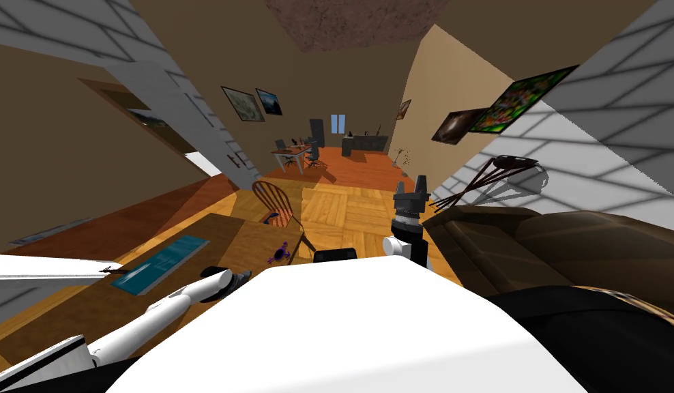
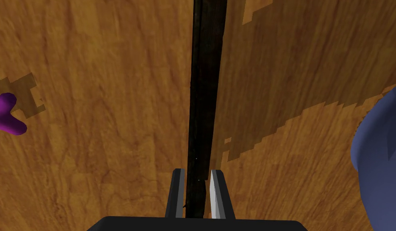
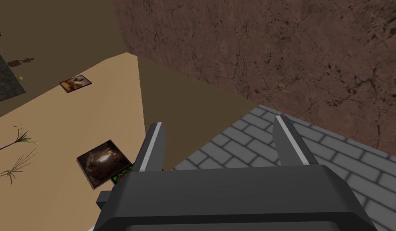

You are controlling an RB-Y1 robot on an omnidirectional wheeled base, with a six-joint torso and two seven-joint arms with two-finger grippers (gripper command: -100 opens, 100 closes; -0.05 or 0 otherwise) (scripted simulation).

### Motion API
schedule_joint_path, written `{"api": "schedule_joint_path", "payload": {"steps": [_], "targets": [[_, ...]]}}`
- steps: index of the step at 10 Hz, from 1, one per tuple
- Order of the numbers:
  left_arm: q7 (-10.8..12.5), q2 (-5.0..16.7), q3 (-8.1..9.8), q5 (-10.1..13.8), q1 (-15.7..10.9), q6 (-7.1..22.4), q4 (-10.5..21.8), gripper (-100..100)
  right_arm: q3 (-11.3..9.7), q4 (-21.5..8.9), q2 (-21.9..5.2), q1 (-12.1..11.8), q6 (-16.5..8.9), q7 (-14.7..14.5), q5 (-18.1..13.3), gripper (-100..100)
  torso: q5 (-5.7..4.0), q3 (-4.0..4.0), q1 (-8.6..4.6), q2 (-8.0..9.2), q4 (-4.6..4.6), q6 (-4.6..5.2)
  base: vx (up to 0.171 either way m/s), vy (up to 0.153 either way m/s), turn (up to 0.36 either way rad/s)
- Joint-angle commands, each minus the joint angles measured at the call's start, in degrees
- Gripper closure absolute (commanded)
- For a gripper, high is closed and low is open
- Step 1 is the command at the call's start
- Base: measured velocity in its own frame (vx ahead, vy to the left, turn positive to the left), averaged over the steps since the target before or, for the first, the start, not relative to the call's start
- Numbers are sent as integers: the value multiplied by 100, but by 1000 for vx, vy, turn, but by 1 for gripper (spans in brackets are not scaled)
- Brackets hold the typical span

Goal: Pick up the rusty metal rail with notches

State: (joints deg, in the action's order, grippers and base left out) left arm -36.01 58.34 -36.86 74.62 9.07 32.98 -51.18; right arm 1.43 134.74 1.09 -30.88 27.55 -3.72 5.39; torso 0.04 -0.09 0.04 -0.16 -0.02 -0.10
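The left tool (image 2: 198,172) is narrow and grips the rail (image 2: 203,100). Its two fingers (image 2: 178,192) press the rail's long sides at the near end. The rail is a dark, almost black-brown strip that runs from the tool's body straight out to its 12 o'clock, over the wooden tabletop (image 2: 93,160). I cannot tell whether the rail rests on the wood or hangs just above it. A purple thing (image 2: 7,116) lies on the wood, well apart from the rail.

From the head, the tabletop (image 1: 240,235) lies at about my 10 o'clock, and my left forearm reaches out over its near edge. The purple thing (image 1: 281,253) sits near the tabletop's corner at 11 o'clock. A teal mat (image 1: 162,265) lies flat at 9 o'clock from the purple thing. A chair (image 1: 274,198) stands just beyond the tabletop's far edge, at 11 o'clock. A brown sofa (image 1: 547,245) stands at my 2 o'clock.

The right tool (image 1: 411,184) is raised at about 1 o'clock, pointing upward and well apart from the tabletop. In its own wrist view the right tool (image 3: 218,122) is wide, with nothing between its fingers.
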Motion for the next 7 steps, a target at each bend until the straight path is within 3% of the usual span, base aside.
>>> {"api": "schedule_joint_path", "payload": {"steps": [1, 2, 3, 5, 6, 7], "targets": [[0, 0, 0, 0, 0, 0, 0, 100, 0, 0, 0, 0, 0, 0, 0, 0, 0, 0, 0, 0, 0, 0, 0, 0, 0], [0, 0, 0, 0, 0, 0, 0, 0, 0, 0, 0, 0, 0, 0, 0, 0, 0, 0, 0, 1, 0, 0, 0, 0, 0], [77, 72, 0, 98, -101, 132, 39, 100, 0, 0, 0, 0, 0, 0, 0, 0, 0, 1, 1, 1, 0, 0, -100, -18, -226], [193, 199, 7, 244, -228, 330, 67, 100, -1, 0, 0, 3, -1, 0, 0, 0, -3, 32, -12, 56, 13, 10, -194, -44, -258], [200, 187, 2, 167, -177, 253, -4, 100, -1, -1, 1, 3, -1, 0, 0, 0, -6, 39, -24, 68, 14, 2, -76, -30, -32], [236, 200, 3, 170, -177, 272, -22, 0, 0, 0, 0, 1, 0, 0, 0, 0, -3, 26, -13, 44, 9, -4, -14, -6, 10]]}}
